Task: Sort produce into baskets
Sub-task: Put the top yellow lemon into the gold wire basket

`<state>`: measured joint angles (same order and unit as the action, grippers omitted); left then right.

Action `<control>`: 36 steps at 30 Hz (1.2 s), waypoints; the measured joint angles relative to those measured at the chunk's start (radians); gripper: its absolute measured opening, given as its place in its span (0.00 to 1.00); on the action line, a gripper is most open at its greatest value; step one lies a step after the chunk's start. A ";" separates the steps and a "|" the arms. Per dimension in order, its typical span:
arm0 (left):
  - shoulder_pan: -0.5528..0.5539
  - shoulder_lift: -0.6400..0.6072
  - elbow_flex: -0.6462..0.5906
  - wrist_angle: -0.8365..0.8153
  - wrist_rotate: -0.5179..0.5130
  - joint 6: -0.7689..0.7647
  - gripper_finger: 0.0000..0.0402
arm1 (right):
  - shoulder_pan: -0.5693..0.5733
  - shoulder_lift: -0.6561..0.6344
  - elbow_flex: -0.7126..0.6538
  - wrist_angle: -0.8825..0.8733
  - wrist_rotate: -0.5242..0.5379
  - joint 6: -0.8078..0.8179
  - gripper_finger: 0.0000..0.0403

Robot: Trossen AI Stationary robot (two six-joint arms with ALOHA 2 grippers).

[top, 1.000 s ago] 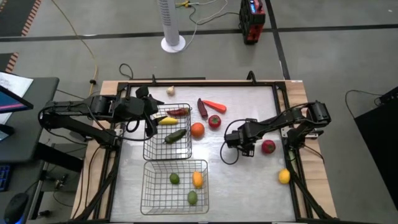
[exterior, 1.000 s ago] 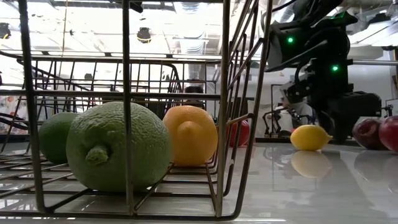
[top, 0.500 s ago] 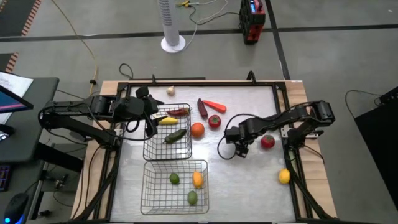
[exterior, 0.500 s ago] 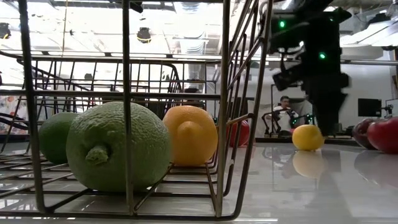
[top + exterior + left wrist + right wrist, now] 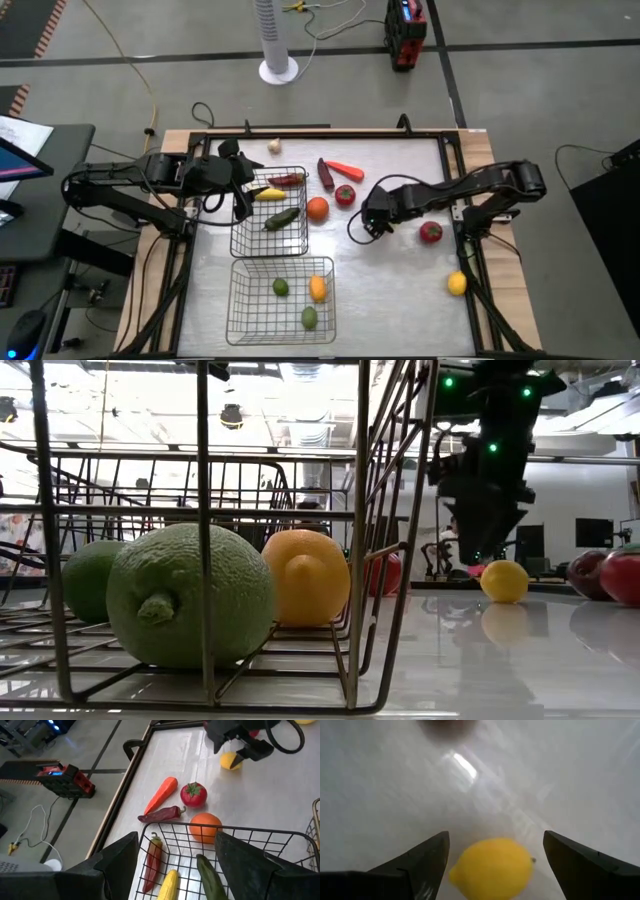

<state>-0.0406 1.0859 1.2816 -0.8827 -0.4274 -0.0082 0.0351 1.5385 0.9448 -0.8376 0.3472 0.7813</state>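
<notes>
My right gripper (image 5: 372, 225) hangs open, pointing steeply down over a yellow lemon (image 5: 492, 867) that rests on the table (image 5: 503, 580). The lemon shows between the fingers, and I see no touch. In the high view the gripper hides this lemon. My left gripper (image 5: 176, 840) waits open above the far basket's (image 5: 270, 168) far left corner. That basket holds corn (image 5: 268, 194), a red chilli (image 5: 287, 180) and a cucumber (image 5: 281, 218). The near basket (image 5: 232, 300) holds two limes (image 5: 281, 287) (image 5: 309, 317) and an orange fruit (image 5: 317, 288).
Loose on the table are an orange (image 5: 317, 208), a tomato (image 5: 345, 195), a carrot (image 5: 344, 170), a dark purple piece (image 5: 325, 174), garlic (image 5: 274, 146), a red apple (image 5: 430, 232) and a second lemon (image 5: 457, 283). There is bare table between the baskets and the right rail.
My right gripper has gone toward the table's far left, away from the red apple, has risen a little and has rolled about its own axis. The lemon under it stays on the table.
</notes>
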 joint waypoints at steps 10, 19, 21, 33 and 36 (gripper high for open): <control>0.000 0.000 0.000 -0.003 0.002 0.000 0.62 | 0.084 0.027 -0.019 0.066 0.080 -0.242 0.87; 0.000 0.000 0.000 -0.003 0.003 0.000 0.62 | 0.086 -0.026 -0.019 0.084 -0.048 -0.473 0.87; 0.000 0.000 0.000 -0.006 0.003 -0.001 0.62 | 0.074 -0.032 -0.041 0.094 -0.055 -0.502 0.86; 0.000 0.000 0.000 -0.043 0.000 -0.007 0.62 | 0.040 -0.034 -0.218 0.245 -0.031 -0.543 0.81; 0.000 0.000 0.000 -0.042 0.000 -0.008 0.62 | 0.041 -0.035 -0.220 0.243 -0.028 -0.543 0.78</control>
<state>-0.0406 1.0859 1.2812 -0.9250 -0.4274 -0.0158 0.0757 1.5037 0.7250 -0.5941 0.3191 0.2379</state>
